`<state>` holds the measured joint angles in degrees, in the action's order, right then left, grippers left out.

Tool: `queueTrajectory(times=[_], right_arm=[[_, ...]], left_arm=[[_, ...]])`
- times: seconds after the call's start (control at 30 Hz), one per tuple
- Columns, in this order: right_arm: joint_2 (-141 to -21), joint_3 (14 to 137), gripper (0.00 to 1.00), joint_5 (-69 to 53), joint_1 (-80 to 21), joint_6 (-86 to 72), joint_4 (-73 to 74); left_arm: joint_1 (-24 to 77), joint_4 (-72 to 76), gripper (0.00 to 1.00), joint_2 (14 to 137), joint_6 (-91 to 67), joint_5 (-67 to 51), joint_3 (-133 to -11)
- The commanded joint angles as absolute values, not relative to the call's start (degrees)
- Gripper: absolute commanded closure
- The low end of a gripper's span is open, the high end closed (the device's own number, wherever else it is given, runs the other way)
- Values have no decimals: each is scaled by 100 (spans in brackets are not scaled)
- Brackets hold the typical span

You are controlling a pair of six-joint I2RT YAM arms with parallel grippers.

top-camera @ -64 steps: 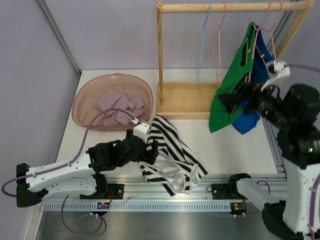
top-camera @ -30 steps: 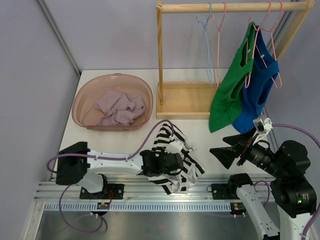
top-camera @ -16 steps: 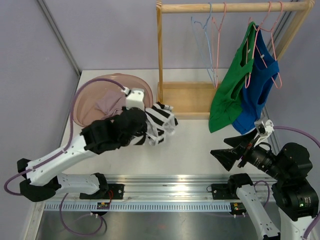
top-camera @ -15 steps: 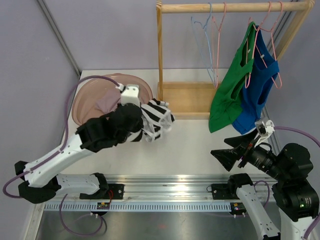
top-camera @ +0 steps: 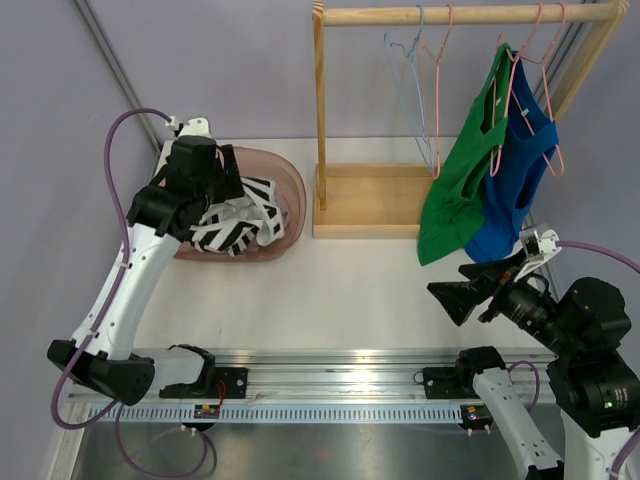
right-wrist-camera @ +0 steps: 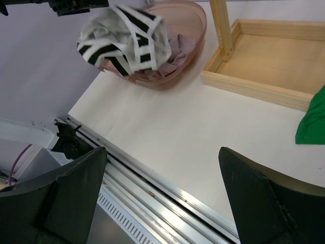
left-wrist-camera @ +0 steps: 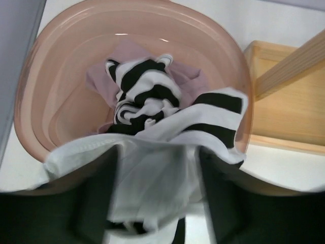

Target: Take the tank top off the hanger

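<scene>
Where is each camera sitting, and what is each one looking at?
Top external: up high behind the arms, looking down at the table, the wooden rack and the pink basin; both arms show.
Left wrist: on the left arm, looking down into the basin; the left gripper shows at the bottom, with the striped top between its fingers.
Right wrist: on the right arm, high over the table, facing left toward the basin; the open right gripper shows at the bottom.
Shared: both wrist views show the striped top and the basin.
</scene>
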<state>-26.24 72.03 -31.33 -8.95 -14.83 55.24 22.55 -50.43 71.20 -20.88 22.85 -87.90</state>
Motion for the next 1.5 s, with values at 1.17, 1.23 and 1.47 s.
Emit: queueTrajectory(times=[1.17,1.23,1.47], right_arm=[[-6300,9939,13,1819,-896,-1214,4967],[-6773,10403,16,2100,-896,-1169,4922],[-8190,12083,18,2127,-704,-669,5246]], left_arm=[[1661,-4518,1,3368,-1916,493,-5212],[1661,-4500,1,3218,-1916,545,-5203],[1687,-4386,1,2804,-2013,598,-5027]])
